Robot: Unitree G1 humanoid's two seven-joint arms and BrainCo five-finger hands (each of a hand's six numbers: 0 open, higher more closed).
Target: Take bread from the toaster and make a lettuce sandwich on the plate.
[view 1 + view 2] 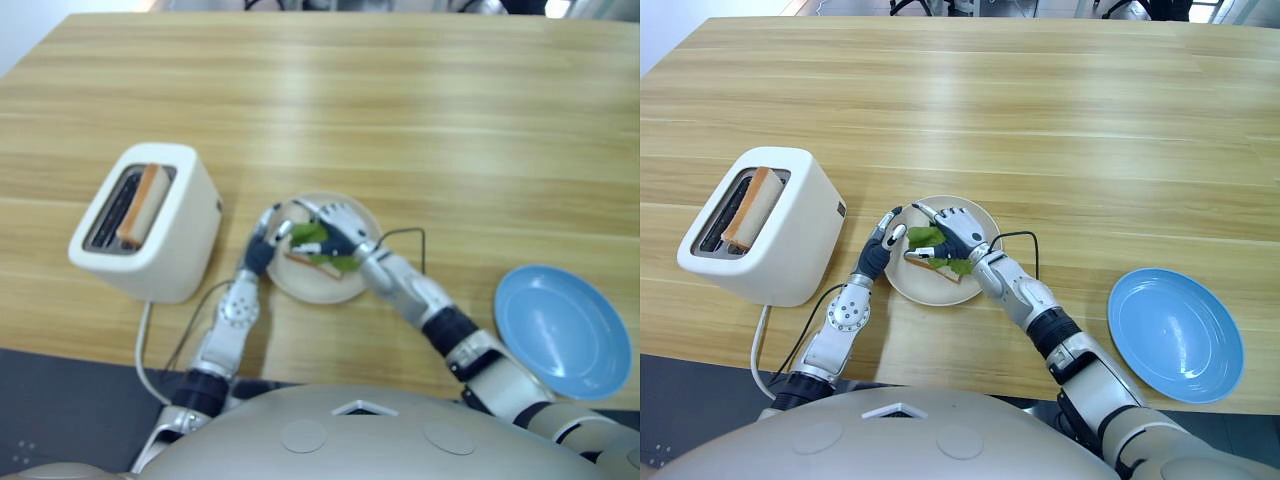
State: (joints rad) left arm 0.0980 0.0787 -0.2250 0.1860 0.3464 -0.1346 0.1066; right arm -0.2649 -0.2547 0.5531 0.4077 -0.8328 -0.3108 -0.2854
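Over the white plate [978, 214], the right hand [960, 233] has its fingers spread just above a green lettuce leaf [924, 238] and appears to be letting go of it. The leaf lies on a slice of bread [937, 269] directly under this hand, and both sit inside the plate. Part of the lettuce sticks out past the fingertips toward the left hand, and another bit shows beneath the wrist side of the right hand.

The left hand [881, 251] is just beside the right hand, at the plate's rim on the robot's left. Its fingers are loosely spread and hold nothing. The tips reach the rim, but whether they touch it cannot be told.

Further out from the left hand, well apart from the plate, stands a cream toaster [792, 252]. A second slice of bread [750, 208] stands upright in one of its slots, and its white cord [758, 356] runs off the near edge of the wooden desk [1040, 120].

A thin black cable [1026, 238] loops on the desk just beyond the right wrist. A blue plate [1175, 336] lies well to the outer side of the right arm, near the desk's front edge.
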